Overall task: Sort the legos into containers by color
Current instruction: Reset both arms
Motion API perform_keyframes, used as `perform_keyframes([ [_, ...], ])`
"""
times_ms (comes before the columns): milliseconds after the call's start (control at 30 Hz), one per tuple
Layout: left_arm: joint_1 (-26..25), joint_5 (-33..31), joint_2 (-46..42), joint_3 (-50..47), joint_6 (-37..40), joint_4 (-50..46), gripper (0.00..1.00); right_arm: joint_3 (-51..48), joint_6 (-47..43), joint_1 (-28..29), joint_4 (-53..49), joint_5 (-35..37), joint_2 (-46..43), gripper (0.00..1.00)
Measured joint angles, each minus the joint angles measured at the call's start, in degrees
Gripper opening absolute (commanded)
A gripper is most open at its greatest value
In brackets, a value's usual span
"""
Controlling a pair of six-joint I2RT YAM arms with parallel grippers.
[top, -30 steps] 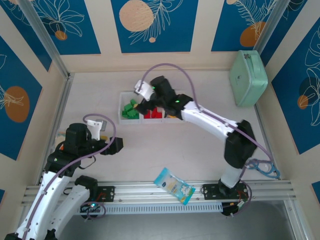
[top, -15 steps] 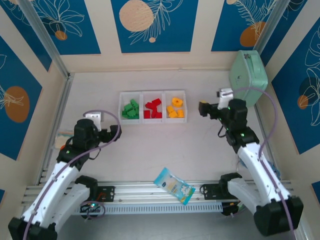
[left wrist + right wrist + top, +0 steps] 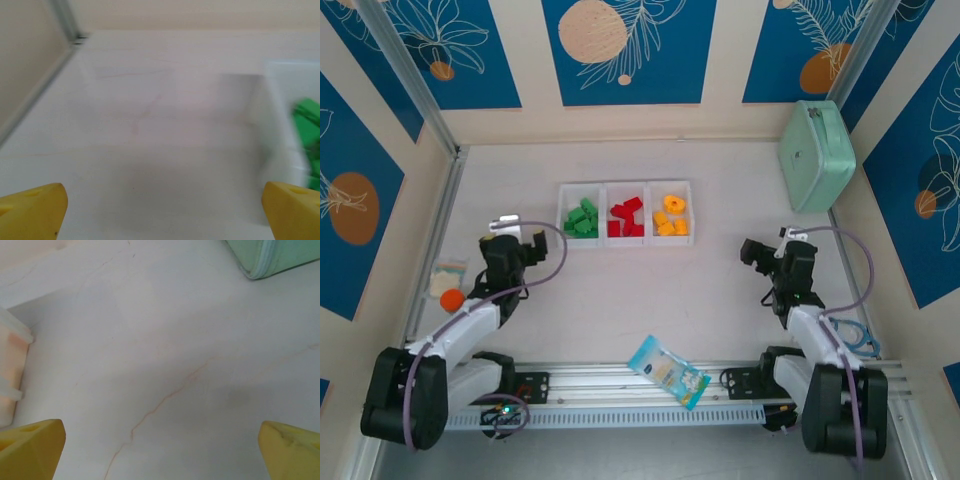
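Top external view gives me the whole pale table [image 3: 650, 300]. The white rectangular plastic tray [image 3: 626, 241] with three square compartments sits across the far middle. It holds the small green plastic bricks [image 3: 582, 220] in its left cell, the red plastic bricks [image 3: 626, 218] in the middle cell and the yellow-orange plastic bricks [image 3: 671, 216] in the right cell.

My left gripper [image 3: 532, 244] hovers low, near the tray's left end. My right gripper [image 3: 750, 250] hangs off to the tray's right, well apart from it. Both have their jaws spread wide and grip nothing. In each wrist view the yellow fingertips [image 3: 35, 210] sit at the bottom corners with bare table between them.

A mint-green hard case with a handle [image 3: 817, 155] lies at the far right by the wall. A blue-and-white snack packet [image 3: 669, 372] rests across the near aluminium rail [image 3: 600, 380] between the arm bases. A small orange ball [image 3: 451, 299] lies by the left wall, and the pale flat thing just beyond it is too small for me to identify.

The left wrist view is blurred, and the tray wall and green bricks are cut off at its right edge. The right wrist view shows one tray corner at the left, tinted orange, and an edge of the case at the top.
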Motion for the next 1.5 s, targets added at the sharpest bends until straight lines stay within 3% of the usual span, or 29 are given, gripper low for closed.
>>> perform_keyframes([
  [200, 7.1, -1.6, 4.0, -1.2, -0.1, 8.0, 0.99, 4.5, -0.7, 1.7, 10.0, -1.0, 16.8, 0.99],
  [400, 9.5, 0.6, 14.3, -1.8, -0.5, 17.3, 0.99, 6.4, -6.3, 7.8, 26.6, -1.1, 29.2, 0.99],
  [500, 9.5, 2.5, 19.8, -2.8, -0.3, 22.1, 0.99, 5.0, -8.6, 9.4, 30.1, -2.7, 30.0, 0.99],
  [667, 9.5, 5.8, 20.9, -2.8, 0.7, 24.5, 0.99, 5.6, -8.9, 8.2, 31.1, -2.0, 29.9, 0.99],
  [867, 8.5, 15.6, 28.3, -1.6, 5.4, 29.8, 0.99, 5.8, -8.9, 8.1, 31.0, -0.8, 29.9, 0.99],
  [1200, 8.4, 19.5, 28.8, -1.9, 7.0, 33.0, 0.99, 5.8, -8.9, 8.1, 31.1, -0.8, 29.9, 0.99],
  [1500, 8.4, 30.6, 28.8, -1.9, 11.1, 34.5, 0.99, 5.9, -8.9, 8.0, 31.0, -0.8, 29.9, 0.99],
])
